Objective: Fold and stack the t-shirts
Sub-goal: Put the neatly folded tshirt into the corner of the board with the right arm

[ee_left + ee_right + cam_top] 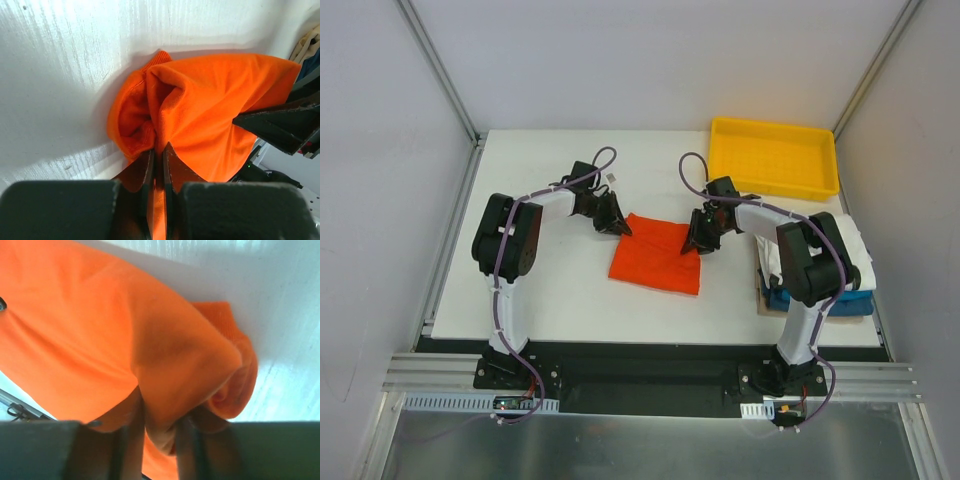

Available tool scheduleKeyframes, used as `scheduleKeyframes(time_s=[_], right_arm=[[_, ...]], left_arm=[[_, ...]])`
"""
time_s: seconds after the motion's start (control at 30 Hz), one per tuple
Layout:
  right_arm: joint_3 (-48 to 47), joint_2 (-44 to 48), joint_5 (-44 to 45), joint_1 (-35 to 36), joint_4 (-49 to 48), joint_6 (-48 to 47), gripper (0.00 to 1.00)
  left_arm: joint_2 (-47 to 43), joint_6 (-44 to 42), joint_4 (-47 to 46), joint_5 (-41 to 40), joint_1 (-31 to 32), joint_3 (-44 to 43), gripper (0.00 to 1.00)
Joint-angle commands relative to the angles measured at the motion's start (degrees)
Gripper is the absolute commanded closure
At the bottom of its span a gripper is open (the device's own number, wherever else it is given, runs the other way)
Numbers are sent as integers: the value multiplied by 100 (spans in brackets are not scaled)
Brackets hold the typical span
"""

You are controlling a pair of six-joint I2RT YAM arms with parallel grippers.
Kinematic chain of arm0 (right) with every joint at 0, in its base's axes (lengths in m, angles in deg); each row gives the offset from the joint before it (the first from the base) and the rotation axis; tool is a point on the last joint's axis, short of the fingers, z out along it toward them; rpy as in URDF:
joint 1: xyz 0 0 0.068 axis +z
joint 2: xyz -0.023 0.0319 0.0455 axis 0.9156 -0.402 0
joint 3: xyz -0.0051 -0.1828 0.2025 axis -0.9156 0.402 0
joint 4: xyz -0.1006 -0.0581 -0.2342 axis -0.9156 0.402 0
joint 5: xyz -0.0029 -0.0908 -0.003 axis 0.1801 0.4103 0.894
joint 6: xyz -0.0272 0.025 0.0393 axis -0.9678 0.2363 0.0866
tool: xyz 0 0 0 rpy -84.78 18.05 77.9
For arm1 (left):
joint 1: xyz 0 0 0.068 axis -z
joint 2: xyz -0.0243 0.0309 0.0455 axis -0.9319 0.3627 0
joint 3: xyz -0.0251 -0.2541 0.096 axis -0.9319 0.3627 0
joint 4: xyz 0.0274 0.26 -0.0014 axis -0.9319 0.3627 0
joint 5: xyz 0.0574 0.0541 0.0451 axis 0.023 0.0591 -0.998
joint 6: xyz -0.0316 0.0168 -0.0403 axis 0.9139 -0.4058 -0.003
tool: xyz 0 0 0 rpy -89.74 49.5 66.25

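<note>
Orange-red t-shirt (655, 262), folded, long axis left-right

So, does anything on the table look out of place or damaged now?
Nothing looks spilled or damaged. The orange t-shirt lies slightly askew to the table edge, its far corners bunched where the left gripper and right gripper pinch them.
</note>
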Motion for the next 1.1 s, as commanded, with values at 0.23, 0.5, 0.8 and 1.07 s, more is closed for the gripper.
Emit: scheduleKeyframes(time_s=[0.23,0.5,0.8,1.07], right_arm=[[156,-76,-232,100,-245,-189,99],[52,635,1093,451,561,-470,99],[121,1742,3265,839,2126,-637,99],[-107,2701,5064,891,3481,-1120,99]], left_arm=[[-306,5,-110,-255,-53,349,68],[-1246,-100,56,-317,-53,736,20],[-2415,-92,118,-422,-44,1562,1],[-2803,-171,153,-510,-44,1791,1]])
